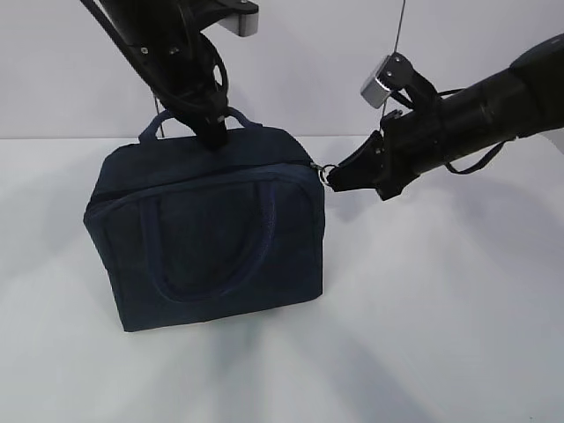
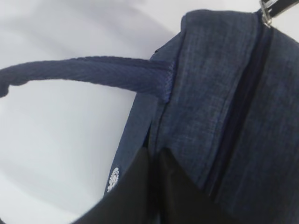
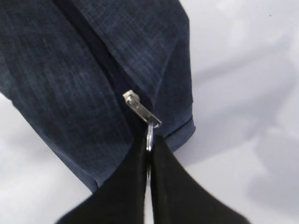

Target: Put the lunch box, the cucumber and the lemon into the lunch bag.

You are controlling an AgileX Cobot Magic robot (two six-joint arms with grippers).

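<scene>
Pinching the silver ring pull (image 3: 149, 135) at the lunch bag's (image 1: 211, 238) right end, right gripper (image 3: 148, 154) is closed; zipper track runs leftward toward left gripper (image 2: 152, 186), clamped on the bag's rear top edge.

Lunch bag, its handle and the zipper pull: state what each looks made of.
Lunch bag: woven fabric, matte navy with a heathered, denim-like grain. Handle: ribbed webbing, probably synthetic, showing diagonal weave lines. Zipper pull and its ring: shiny silver, apparently metal, with bright reflections; the right gripper is shut on the ring.
</scene>
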